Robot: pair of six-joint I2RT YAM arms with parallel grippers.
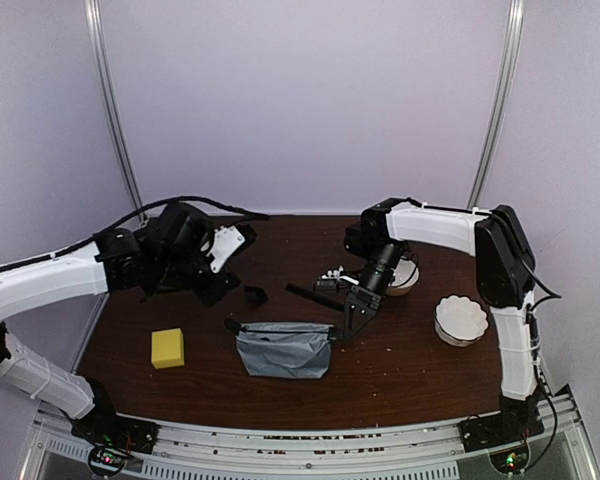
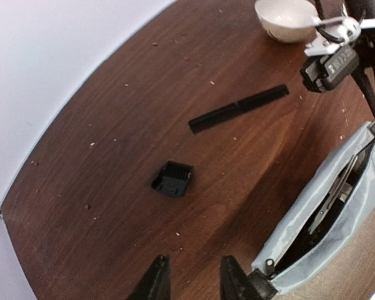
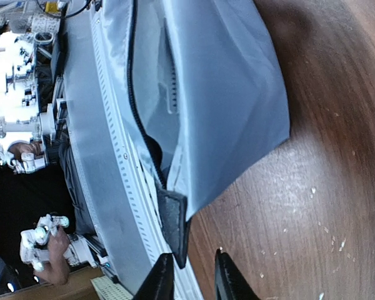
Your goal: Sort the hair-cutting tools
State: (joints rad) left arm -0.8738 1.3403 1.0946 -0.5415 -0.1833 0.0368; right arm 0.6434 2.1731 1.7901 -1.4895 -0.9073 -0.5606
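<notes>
The grey zip pouch (image 1: 285, 348) lies unzipped at the table's front middle, and steel scissors (image 2: 336, 187) show inside its mouth. A slim black comb (image 2: 239, 108) and a small black attachment (image 2: 173, 178) lie on the wood behind it. My left gripper (image 2: 194, 275) is open above bare table, with the pouch's black end tab (image 2: 262, 284) just outside its right finger. My right gripper (image 3: 192, 265) is open at the pouch's other end. The tip of that end's black tab (image 3: 174, 219) hangs by its left finger and is not pinched.
A yellow sponge (image 1: 167, 347) sits at the front left. One white bowl (image 1: 460, 320) stands at the right, and another (image 1: 403, 278) is partly behind the right arm. The table's front edge and metal rail (image 3: 106, 156) run a short way in front of the pouch.
</notes>
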